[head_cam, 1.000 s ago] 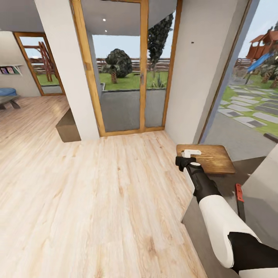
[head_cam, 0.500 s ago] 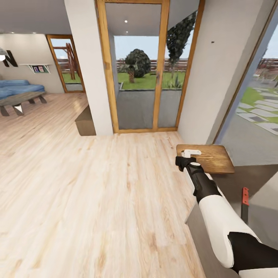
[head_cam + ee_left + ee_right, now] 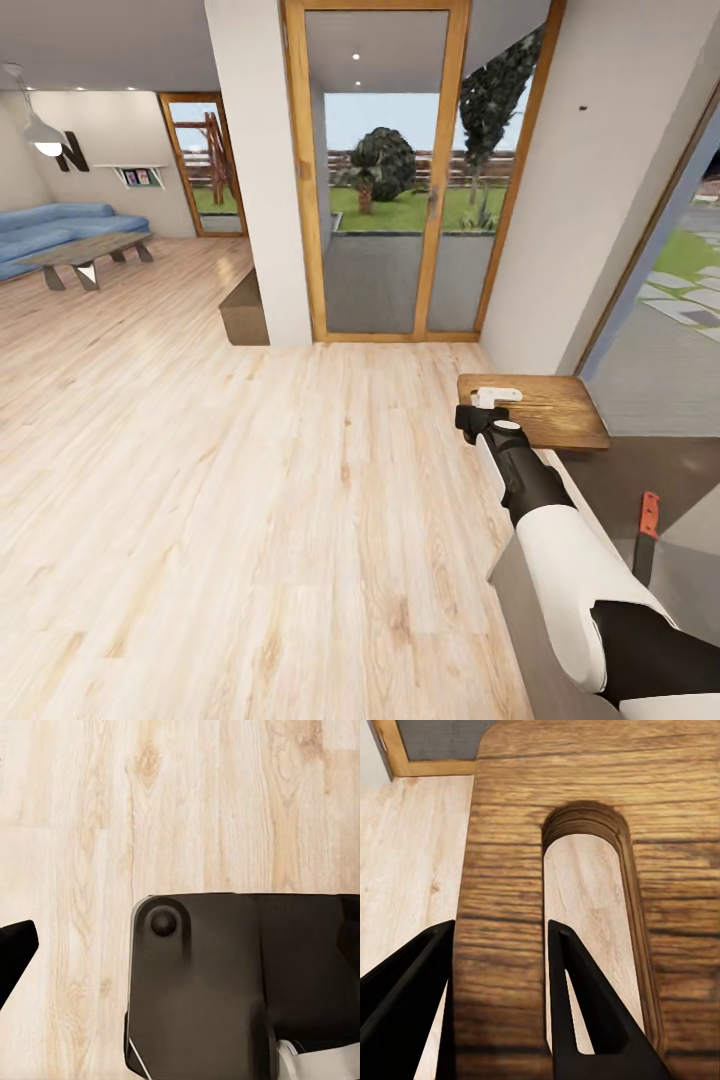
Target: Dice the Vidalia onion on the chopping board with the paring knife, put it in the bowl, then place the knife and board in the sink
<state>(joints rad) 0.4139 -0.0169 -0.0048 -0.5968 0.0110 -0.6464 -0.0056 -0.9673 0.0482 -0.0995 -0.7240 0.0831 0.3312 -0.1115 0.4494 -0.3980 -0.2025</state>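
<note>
My right gripper is shut on the near-left edge of the chopping board, a brown wooden board held level above the floor beside the grey countertop. In the right wrist view, the dark fingers clamp the board on the wooden strip beside its handle slot. The paring knife, with its orange-red handle, lies on the countertop to the right of my right forearm. In the left wrist view, one dark fingertip hangs over the floor next to my dark base.
Light wooden floor stretches ahead and to the left. A white pillar and a wood-framed glass door stand ahead, with a low brown block at the pillar's foot. A blue sofa and a low table stand far left.
The whole view has swung left, bringing the sofa and low table into sight. The board stays clamped in my right gripper; the knife sits lower and further right in the picture.
</note>
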